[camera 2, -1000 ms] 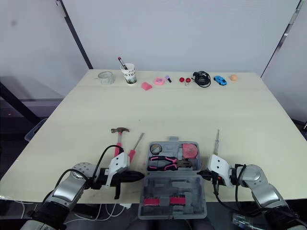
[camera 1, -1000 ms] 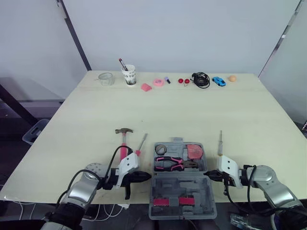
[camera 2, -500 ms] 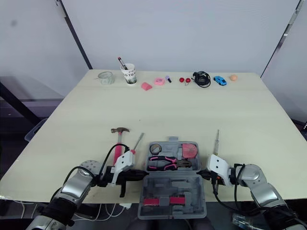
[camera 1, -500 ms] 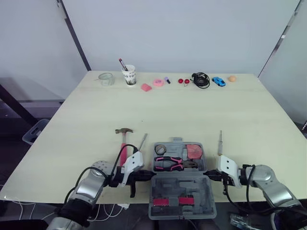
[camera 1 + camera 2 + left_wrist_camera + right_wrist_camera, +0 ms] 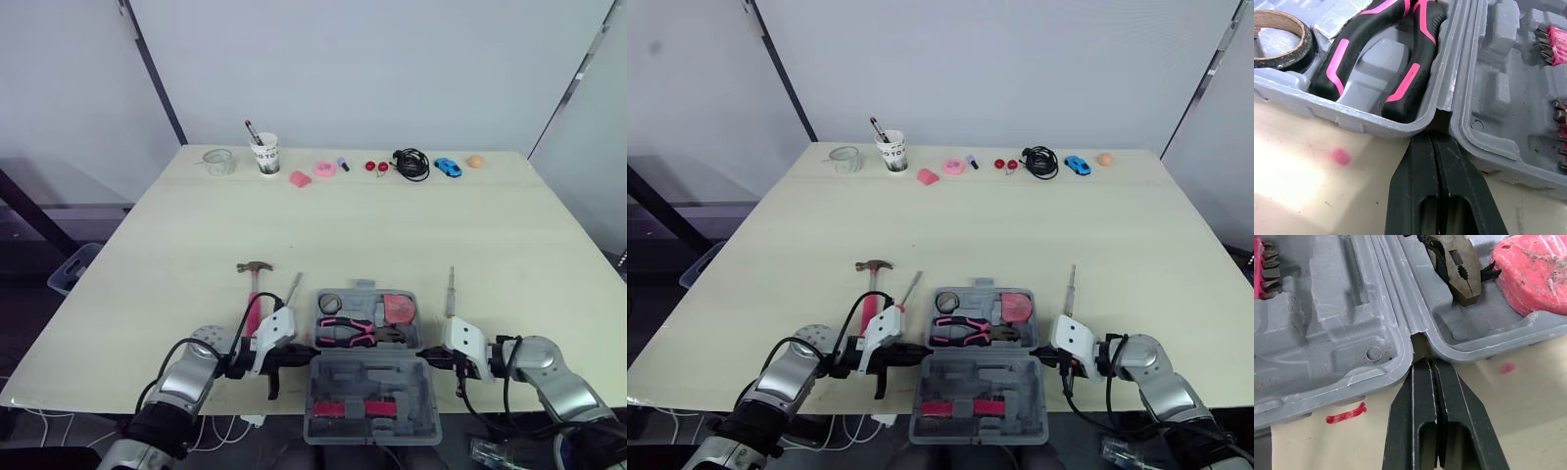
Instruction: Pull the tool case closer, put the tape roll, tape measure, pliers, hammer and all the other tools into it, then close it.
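Nearest to me, the open tool case (image 5: pixel 367 377) lies flat, its near half hanging over the table (image 5: pixel 176 255) edge and holding a pink rack of bits (image 5: pixel 348 409). My left gripper (image 5: pixel 1435 139) lies at the case's left side with its two black fingers pressed together, pinching nothing, the tip right at the notch where the two halves hinge. My right gripper (image 5: pixel 1426 363) lies likewise at the case's right side, fingers pressed together, tip at the hinge notch there.

In the far half of the case lie the pliers (image 5: pixel 348 333), with the tape roll (image 5: pixel 328 305) in the compartment just beyond their handles and the red tape measure (image 5: pixel 397 309) in the far right corner.

Outside the case, just to its left, a pink-handled screwdriver (image 5: pixel 289 294) and the hammer (image 5: pixel 254 284) lie on the table, the hammer farther left. A slim screwdriver (image 5: pixel 450 292) lies just right of the case.

Well beyond the case, along the far table edge, stand a glass jar (image 5: pixel 217 161) and a paper cup (image 5: pixel 265 154), then small pink pieces (image 5: pixel 312 172), a black cable (image 5: pixel 409 162), a blue toy car (image 5: pixel 448 166) and an orange ball (image 5: pixel 475 161).
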Controlling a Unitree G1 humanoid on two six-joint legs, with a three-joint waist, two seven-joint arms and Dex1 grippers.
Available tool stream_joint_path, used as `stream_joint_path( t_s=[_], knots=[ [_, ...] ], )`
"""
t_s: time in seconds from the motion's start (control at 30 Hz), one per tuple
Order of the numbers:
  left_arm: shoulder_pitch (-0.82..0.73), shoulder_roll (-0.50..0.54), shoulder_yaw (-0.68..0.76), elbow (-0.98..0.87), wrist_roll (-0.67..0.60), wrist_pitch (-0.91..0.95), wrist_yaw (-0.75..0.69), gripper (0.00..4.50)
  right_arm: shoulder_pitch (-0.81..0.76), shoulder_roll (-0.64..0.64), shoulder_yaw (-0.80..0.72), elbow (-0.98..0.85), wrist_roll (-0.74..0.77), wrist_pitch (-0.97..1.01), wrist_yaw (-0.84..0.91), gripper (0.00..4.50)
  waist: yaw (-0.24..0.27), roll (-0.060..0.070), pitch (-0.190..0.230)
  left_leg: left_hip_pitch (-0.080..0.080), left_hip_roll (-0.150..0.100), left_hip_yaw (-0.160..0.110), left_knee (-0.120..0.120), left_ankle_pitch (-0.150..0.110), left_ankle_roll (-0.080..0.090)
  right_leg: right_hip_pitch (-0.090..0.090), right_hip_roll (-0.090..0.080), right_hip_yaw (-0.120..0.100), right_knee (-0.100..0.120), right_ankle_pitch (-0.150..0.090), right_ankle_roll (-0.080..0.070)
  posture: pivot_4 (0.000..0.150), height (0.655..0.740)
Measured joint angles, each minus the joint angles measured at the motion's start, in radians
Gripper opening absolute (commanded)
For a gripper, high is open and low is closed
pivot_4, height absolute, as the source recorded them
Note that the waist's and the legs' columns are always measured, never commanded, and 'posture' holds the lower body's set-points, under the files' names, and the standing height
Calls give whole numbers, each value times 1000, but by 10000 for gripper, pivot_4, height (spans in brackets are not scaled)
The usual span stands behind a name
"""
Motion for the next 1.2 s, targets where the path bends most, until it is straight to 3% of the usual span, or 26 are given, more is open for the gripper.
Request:
stream_joint_path(
  t_s=[1.2],
  knots=[
    [-197,-73,18,233,63,-48,136,256,-164,117,-32,215,-56,-42,-128,0,-8,0,0,1,1,0,0,0,0,0,7,8,1,3,4,1500,7400]
  ],
)
